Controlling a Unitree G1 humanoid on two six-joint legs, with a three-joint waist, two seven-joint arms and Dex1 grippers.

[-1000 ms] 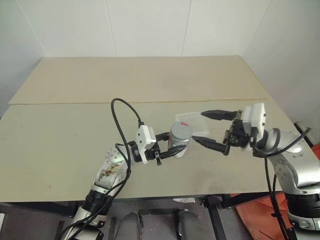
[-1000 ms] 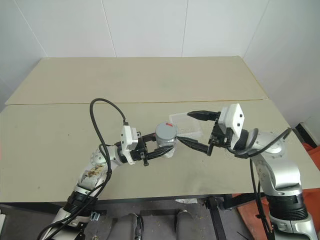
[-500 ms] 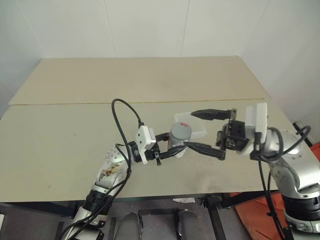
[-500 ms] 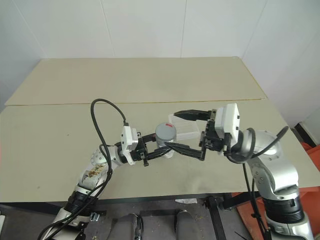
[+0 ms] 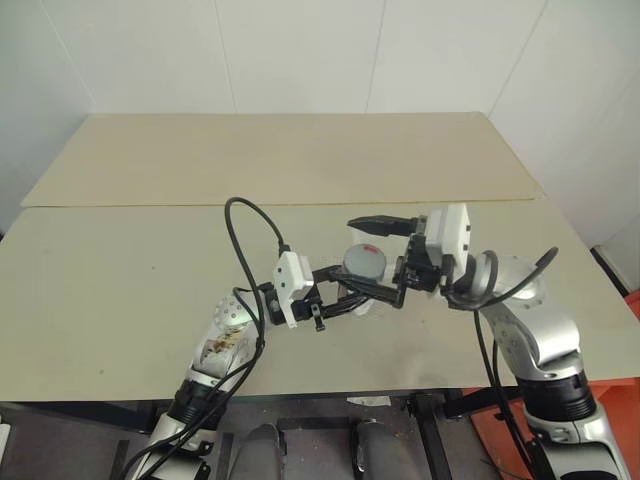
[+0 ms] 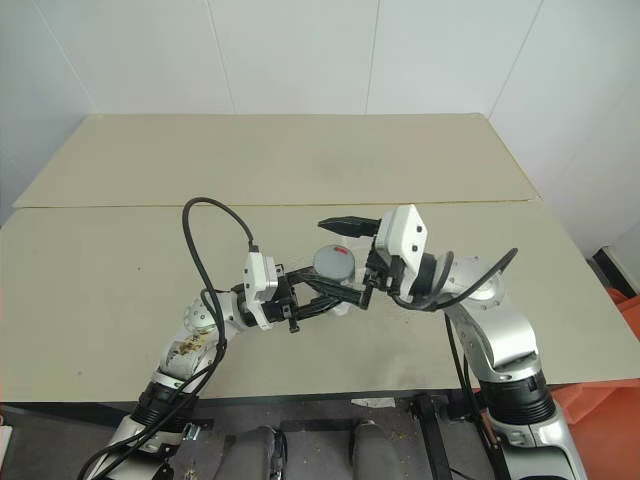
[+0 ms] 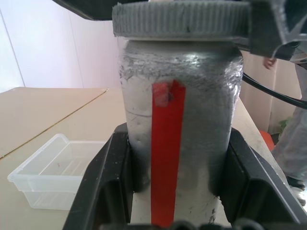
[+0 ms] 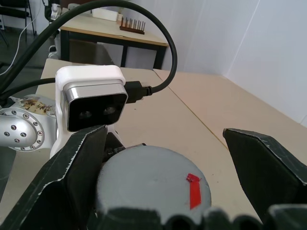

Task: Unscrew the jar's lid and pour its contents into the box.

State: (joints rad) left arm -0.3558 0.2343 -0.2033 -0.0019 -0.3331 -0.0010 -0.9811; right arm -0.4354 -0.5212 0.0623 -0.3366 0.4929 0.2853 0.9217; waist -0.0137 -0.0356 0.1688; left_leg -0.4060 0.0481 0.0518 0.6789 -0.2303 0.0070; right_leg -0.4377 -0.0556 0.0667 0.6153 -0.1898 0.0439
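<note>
My left gripper (image 5: 343,290) is shut on the jar (image 7: 177,120), holding it upright above the table. The jar has a cloudy clear wall with a red strip down its front. Its contents are hidden behind that wall. A ribbed grey lid (image 7: 180,19) caps it, and the lid (image 8: 148,177) carries a small red mark on top. My right gripper (image 5: 346,254) is open, with one finger on each side of the lid and a gap only on the far side. The box (image 7: 48,177), a shallow translucent tray, rests on the table beyond the jar.
The beige table (image 5: 130,280) stretches wide to the left and back, with a seam (image 5: 150,205) across it. A black cable (image 5: 245,230) loops up from my left wrist. White walls close off the back and right.
My right gripper has swung left, still open, from beside the box until its fingers straddle the lid. The left gripper and the jar have stayed put.
</note>
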